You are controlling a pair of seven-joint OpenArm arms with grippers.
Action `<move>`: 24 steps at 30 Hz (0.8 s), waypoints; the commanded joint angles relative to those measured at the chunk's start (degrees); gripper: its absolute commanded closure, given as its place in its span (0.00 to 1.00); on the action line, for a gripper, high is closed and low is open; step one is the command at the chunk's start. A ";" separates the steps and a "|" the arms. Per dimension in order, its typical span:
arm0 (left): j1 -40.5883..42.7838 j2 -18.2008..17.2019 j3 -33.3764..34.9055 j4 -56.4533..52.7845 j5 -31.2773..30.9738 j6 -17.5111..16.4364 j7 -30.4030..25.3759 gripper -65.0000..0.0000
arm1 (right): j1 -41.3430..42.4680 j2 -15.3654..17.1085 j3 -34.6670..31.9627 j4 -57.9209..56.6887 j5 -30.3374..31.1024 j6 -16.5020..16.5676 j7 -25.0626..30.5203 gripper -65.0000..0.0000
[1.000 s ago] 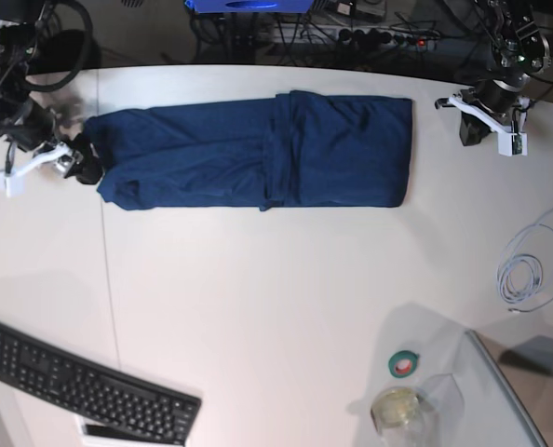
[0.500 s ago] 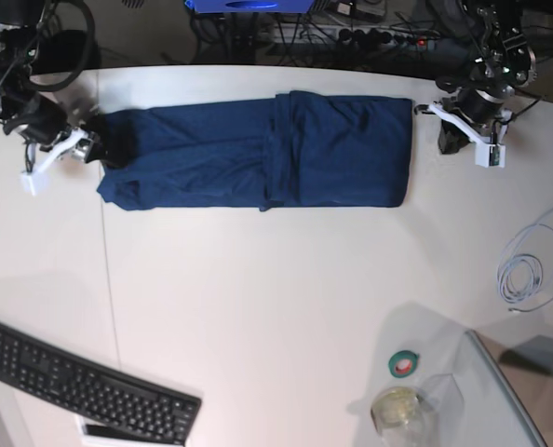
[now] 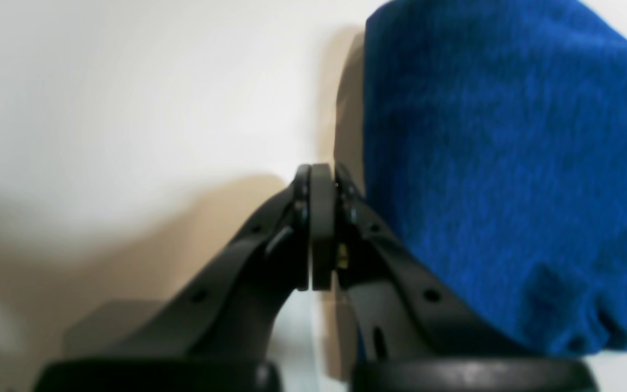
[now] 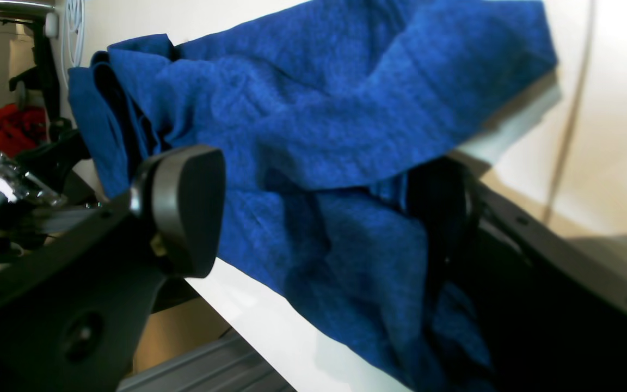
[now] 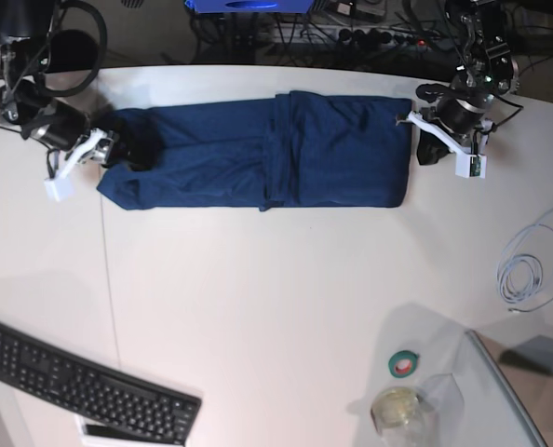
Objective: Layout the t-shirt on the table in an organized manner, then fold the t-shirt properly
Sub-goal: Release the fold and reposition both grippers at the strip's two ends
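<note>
Left hand (image 3: 321, 228) closed; right hand (image 4: 313, 218) spread wide.

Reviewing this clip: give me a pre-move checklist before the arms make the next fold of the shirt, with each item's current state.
1. Navy-blue knit t-shirt lies as a long band on the white smooth table: ok.
2. Right gripper open, with the band's end between its jaws: ok.
3. Left gripper ready to grasp the opposite end: not ok, it is shut empty just beside the cloth edge.
4. Cloth pinched through all layers at the right gripper: cannot tell.
5. Black keyboard, coiled cable and green tape roll lie apart from the shirt: ok.
</note>
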 commanded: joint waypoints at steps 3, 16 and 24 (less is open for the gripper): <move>-0.05 -0.07 -0.06 0.80 0.14 -0.10 -1.13 1.00 | -0.87 0.14 -0.48 -0.56 -5.30 -1.83 -4.62 0.24; -0.22 2.39 -0.06 0.89 6.30 -0.10 -1.30 1.00 | -0.17 0.14 -0.48 -0.82 -5.39 -1.91 -4.79 0.41; -0.22 2.39 -0.06 0.89 6.30 -0.10 -1.21 1.00 | 0.01 0.14 -3.91 -0.82 -5.30 -1.91 -4.71 0.39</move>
